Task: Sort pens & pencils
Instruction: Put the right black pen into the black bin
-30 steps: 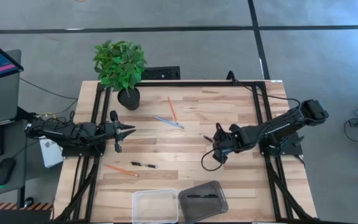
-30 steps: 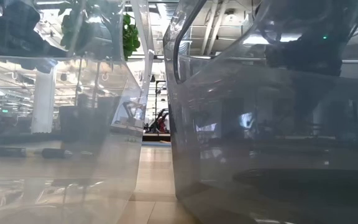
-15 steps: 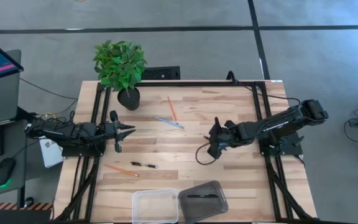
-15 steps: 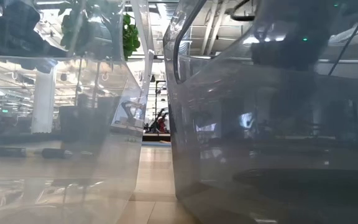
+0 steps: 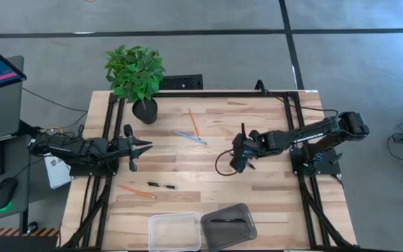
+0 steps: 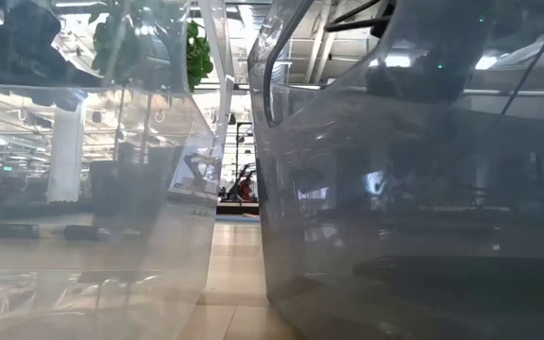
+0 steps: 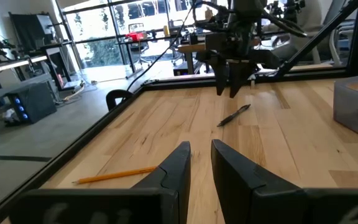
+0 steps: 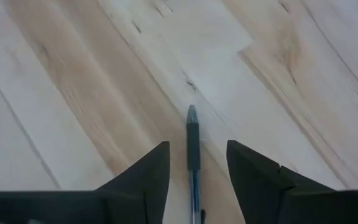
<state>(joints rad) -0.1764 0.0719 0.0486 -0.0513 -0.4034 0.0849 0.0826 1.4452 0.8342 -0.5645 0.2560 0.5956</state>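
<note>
My right gripper (image 5: 237, 161) (image 8: 196, 147) hangs open, fingers pointing down, over a black pen (image 8: 192, 134) that lies flat on the wood. The left wrist view shows that gripper (image 7: 230, 90) just above the pen (image 7: 235, 115), apart from it. A second black pen (image 5: 161, 185) lies nearer the table's near-left part, and a third (image 5: 226, 220) lies inside the dark container. One orange pencil (image 5: 193, 122) and the blue-grey pencil (image 5: 189, 137) lie toward the far side; the other orange pencil (image 5: 137, 191) lies near the left. My left gripper (image 5: 147, 146) (image 7: 201, 149) waits at the left, open.
A clear container (image 5: 175, 231) and a dark container (image 5: 247, 231) stand side by side at the near edge; they fill the low view (image 6: 93, 189) (image 6: 414, 189). A potted plant (image 5: 137, 77) stands at the far left corner. Black rails (image 5: 294, 133) run along both sides.
My right gripper has moved toward the table's left edge and a little toward the far edge, coming over the black pen in the middle of the table. The pens, the pencils and my left arm have kept still.
</note>
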